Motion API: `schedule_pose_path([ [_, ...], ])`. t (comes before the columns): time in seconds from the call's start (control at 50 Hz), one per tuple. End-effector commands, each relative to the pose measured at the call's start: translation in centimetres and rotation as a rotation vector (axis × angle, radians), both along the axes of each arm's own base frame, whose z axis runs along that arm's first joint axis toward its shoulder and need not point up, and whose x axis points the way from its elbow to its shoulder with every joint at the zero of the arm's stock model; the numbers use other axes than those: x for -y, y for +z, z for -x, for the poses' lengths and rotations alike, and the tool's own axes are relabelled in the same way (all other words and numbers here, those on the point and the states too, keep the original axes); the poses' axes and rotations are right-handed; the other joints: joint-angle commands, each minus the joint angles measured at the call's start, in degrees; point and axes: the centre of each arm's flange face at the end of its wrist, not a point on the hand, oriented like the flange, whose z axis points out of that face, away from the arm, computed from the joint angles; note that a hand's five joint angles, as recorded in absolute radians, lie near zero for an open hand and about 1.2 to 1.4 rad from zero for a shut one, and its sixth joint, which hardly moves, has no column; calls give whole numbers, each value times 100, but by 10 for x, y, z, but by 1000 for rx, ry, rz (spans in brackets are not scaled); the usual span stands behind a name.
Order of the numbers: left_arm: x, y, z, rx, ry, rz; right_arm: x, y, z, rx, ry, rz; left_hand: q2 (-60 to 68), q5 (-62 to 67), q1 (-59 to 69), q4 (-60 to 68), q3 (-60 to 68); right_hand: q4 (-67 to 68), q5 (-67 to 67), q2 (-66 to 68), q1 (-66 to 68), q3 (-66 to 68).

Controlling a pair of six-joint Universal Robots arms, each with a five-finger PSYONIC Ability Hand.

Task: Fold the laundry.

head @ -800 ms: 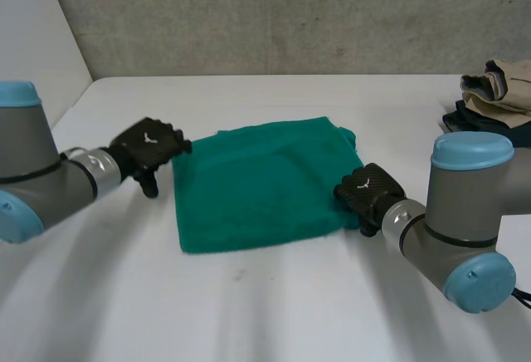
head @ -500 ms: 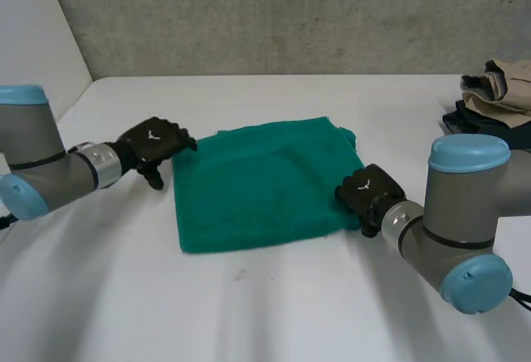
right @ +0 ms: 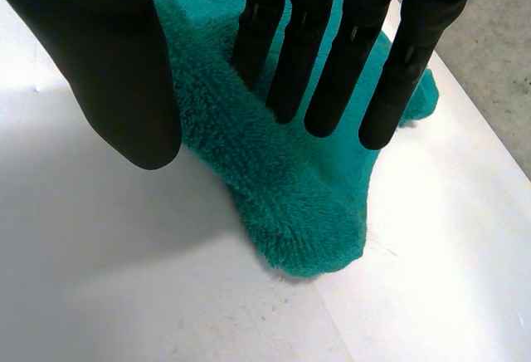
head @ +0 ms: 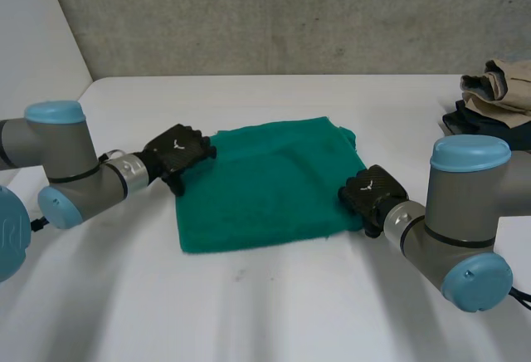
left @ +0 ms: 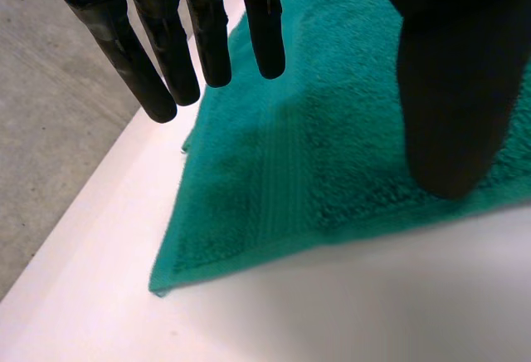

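A green towel (head: 265,183) lies flat in the middle of the white table (head: 274,312). My left hand (head: 178,150) hovers at the towel's far left corner. It is open, with straight fingers (left: 207,38) and the thumb spread apart above the towel (left: 332,154). My right hand (head: 372,192) sits at the towel's near right corner. There its straight fingers (right: 332,55) rest on the towel (right: 307,204), and the thumb stands apart on the other side of the raised edge, not pinching it.
A pile of beige and dark clothes (head: 496,96) lies at the table's far right edge. A grey wall (head: 274,13) runs behind the table. Bare table surface lies in front of the towel and to its left.
My left hand has moved right, from beside the towel to over its far left corner. The right hand and the towel have stayed put.
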Motion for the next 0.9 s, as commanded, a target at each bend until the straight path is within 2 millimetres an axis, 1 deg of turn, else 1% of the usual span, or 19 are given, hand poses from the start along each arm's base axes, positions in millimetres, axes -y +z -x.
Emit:
schedule_pose_path([
  [0.02, 2, 1, 8, -35, -2, -1, 0, 0, 0, 0, -2, -1, 503, 445, 537, 472, 500, 457, 580, 437, 438, 407],
  [0.24, -10, -8, 29, -43, -56, -14, 0, 0, 0, -2, 0, 1, 890, 832, 923, 859, 887, 457, 580, 437, 438, 407],
  [0.28, -12, -9, 35, -46, -75, -10, 0, 1, 1, -2, -2, 2, 1325, 1267, 1359, 1295, 1323, 457, 580, 437, 438, 407],
  [0.32, -14, -9, 38, -49, -86, -10, 0, 1, 1, -1, -2, 3, 2063, 2005, 2097, 2033, 2061, 474, 596, 453, 455, 424],
  [0.34, -15, -8, 42, -51, -98, -9, 1, 2, 1, 0, -3, 5, 3349, 3292, 3383, 3319, 3347, 474, 596, 453, 455, 424],
  [0.38, -16, -7, 45, -53, -104, -6, 2, 2, 2, 1, -7, 4, 5387, 5329, 5421, 5357, 5385, 474, 596, 453, 455, 424],
  [0.4, -17, -6, 46, -54, -105, -4, 2, 2, 2, 3, -8, 5, 5562, 5505, 5596, 5532, 5560, 474, 596, 453, 455, 424],
  [0.48, -24, 0, 52, -53, -120, -13, 5, 4, 5, 4, -17, 9, 5564, 5506, 5598, 5534, 5562, 474, 596, 453, 455, 424],
  [0.56, -36, 28, 48, -47, -97, -26, 11, 14, 7, 25, -29, 30, 5564, 5506, 5598, 5534, 5562, 524, 647, 504, 505, 474],
  [0.58, -44, 42, 44, -48, -86, -34, 13, 22, 9, 43, -36, 43, 5564, 5506, 5598, 5534, 5562, 608, 730, 587, 588, 557],
  [0.64, -57, 60, 36, -58, -71, -42, 17, 40, 10, 69, -34, 78, 5564, 5506, 5598, 5534, 5562, 877, 999, 856, 857, 826],
  [0.66, -65, 72, 30, -67, -56, -36, 20, 61, 11, 98, -27, 124, 5564, 5506, 5598, 5534, 5562, 1127, 1250, 1107, 1108, 1077],
  [0.7, -74, 82, 24, -76, -48, -31, 23, 86, 11, 137, -8, 186, 5564, 5506, 5598, 5534, 5562, 1749, 1871, 1728, 1730, 1699],
  [0.72, -82, 90, 19, -90, -37, -20, 26, 111, 10, 182, 12, 250, 5564, 5506, 5598, 5534, 5562, 2418, 2541, 2398, 2399, 2368],
  [0.78, -93, 104, 13, -121, -21, 8, 30, 149, 5, 265, 56, 353, 5564, 5506, 5598, 5534, 5562, 3229, 3352, 3209, 3210, 3179],
  [0.8, -99, 112, 9, -150, -6, 24, 34, 166, 0, 321, 85, 393, 5564, 5506, 5598, 5534, 5562, 3485, 3607, 3464, 3465, 3434],
  [0.86, -107, 122, 4, -199, 20, 36, 37, 185, -10, 398, 129, 428, 5564, 5506, 5598, 5534, 5562, 3487, 3610, 3467, 3468, 3437],
  [0.88, -110, 129, 1, -233, 38, 44, 40, 190, -17, 439, 149, 431, 5564, 5506, 5598, 5534, 5562, 3487, 3610, 3467, 3468, 3437],
  [0.9, -111, 131, 0, -249, 48, 46, 38, 191, -23, 455, 166, 425, 5564, 5506, 5598, 5534, 5562, 3487, 3610, 3467, 3468, 3437],
])
